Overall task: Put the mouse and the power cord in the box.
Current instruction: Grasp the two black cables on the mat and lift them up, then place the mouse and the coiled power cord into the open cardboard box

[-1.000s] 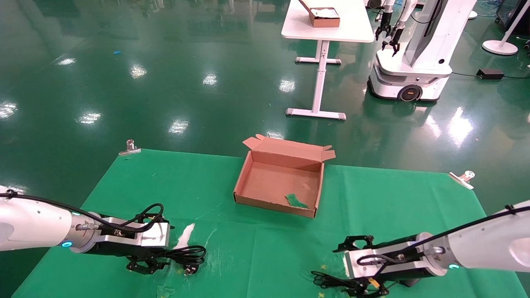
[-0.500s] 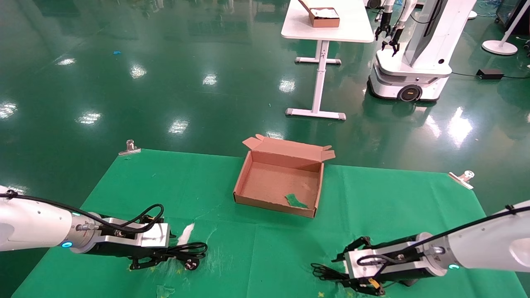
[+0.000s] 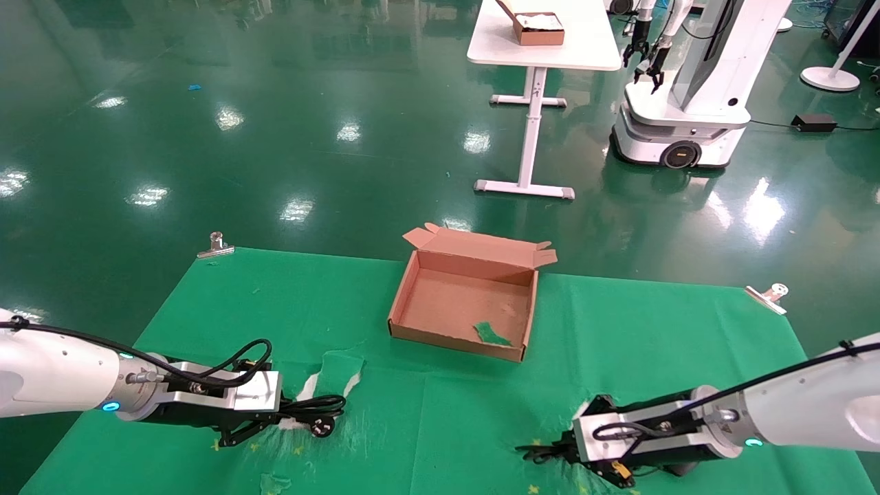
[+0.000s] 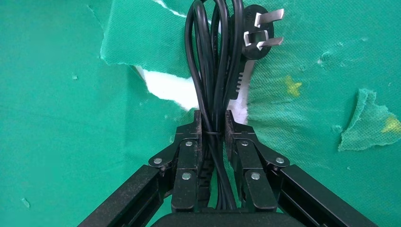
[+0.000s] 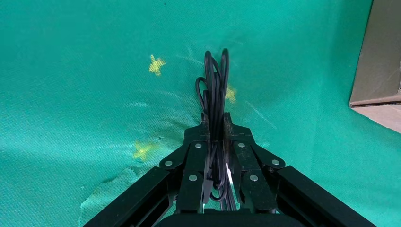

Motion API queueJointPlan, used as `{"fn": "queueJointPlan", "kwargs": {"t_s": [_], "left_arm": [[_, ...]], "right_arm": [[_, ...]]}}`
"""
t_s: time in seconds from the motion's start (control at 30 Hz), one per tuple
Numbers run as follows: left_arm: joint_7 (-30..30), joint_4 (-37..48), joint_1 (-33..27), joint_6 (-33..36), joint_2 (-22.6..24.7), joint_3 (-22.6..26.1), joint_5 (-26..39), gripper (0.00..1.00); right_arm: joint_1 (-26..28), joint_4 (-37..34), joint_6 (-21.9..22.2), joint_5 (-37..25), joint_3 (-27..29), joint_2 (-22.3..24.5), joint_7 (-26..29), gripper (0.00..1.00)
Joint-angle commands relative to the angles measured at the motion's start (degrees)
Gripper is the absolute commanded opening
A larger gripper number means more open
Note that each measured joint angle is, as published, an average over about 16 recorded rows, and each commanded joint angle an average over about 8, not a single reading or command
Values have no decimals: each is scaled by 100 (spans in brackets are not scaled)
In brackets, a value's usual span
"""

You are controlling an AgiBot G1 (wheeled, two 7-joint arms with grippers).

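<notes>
The power cord (image 4: 213, 56) is a thick black coil with a pronged plug (image 4: 257, 33). My left gripper (image 4: 212, 118) is shut on the coil at the table's near left (image 3: 285, 418), and the plug (image 3: 320, 427) hangs just over the torn cloth. At the near right, my right gripper (image 5: 215, 120) is shut on the mouse's thin bundled cable (image 5: 215, 80), whose loops stick out past the fingertips (image 3: 536, 452). The mouse body is hidden by the right gripper. The box (image 3: 454, 342) lies open mid-table between the arms, with a green scrap (image 3: 491, 335) on its floor.
The green cloth is torn by the left gripper, baring white table (image 4: 168, 87), and a flap (image 3: 342, 364) stands up. Metal clips (image 3: 216, 246) (image 3: 768, 295) hold the cloth's far corners. One corner of the box (image 5: 378, 71) lies close to the right gripper. A white table and another robot (image 3: 687, 89) stand far behind.
My right gripper went from wide open to shut on the thin cable bundle. My left gripper tightened on the cord and drew it slightly, and a cloth flap popped up beside it.
</notes>
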Motion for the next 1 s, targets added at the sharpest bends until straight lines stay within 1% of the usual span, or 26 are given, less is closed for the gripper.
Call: {"fn": "queueJointPlan", "kwargs": {"t_s": [0.03, 0.13, 0.23, 0.37, 0.5, 0.6, 0.67, 0.73, 0.87, 0.93, 1.0], "left_arm": [[-5, 3, -8, 47, -3, 0, -2, 0], [-44, 45, -170, 457, -198, -95, -148, 0], [-177, 142, -366, 837, -439, -246, -371, 0], [-598, 393, -621, 1127, -682, -530, -780, 0], [-1146, 653, -843, 1135, -655, -810, -1184, 0], [-1498, 756, -1009, 972, -456, -986, -1438, 0], [-1676, 766, -1127, 799, -275, -1071, -1563, 0], [-1844, 757, -1253, 565, -74, -1140, -1666, 0], [-2115, 687, -1495, -16, 329, -1212, -1777, 0], [-2217, 646, -1594, -332, 508, -1226, -1801, 0], [-2281, 605, -1668, -616, 649, -1236, -1819, 0]], "right_arm": [[-2, 3, 5, -16, -11, -15, -2, 0], [42, -4, -181, 147, 100, 127, 23, 0], [133, -5, -401, 397, 272, 365, 71, 0], [396, 62, -588, 739, 516, 743, 175, 0], [797, 241, -558, 1018, 726, 1044, 315, 0], [1102, 433, -436, 1141, 824, 1078, 421, 0], [1259, 549, -338, 1181, 856, 979, 476, 0], [1375, 625, -233, 1203, 871, 785, 513, 0], [1473, 607, 64, 1233, 883, 215, 478, 0], [1467, 514, 331, 1220, 874, -115, 402, 0], [1421, 380, 741, 1194, 862, -450, 315, 0]]}}
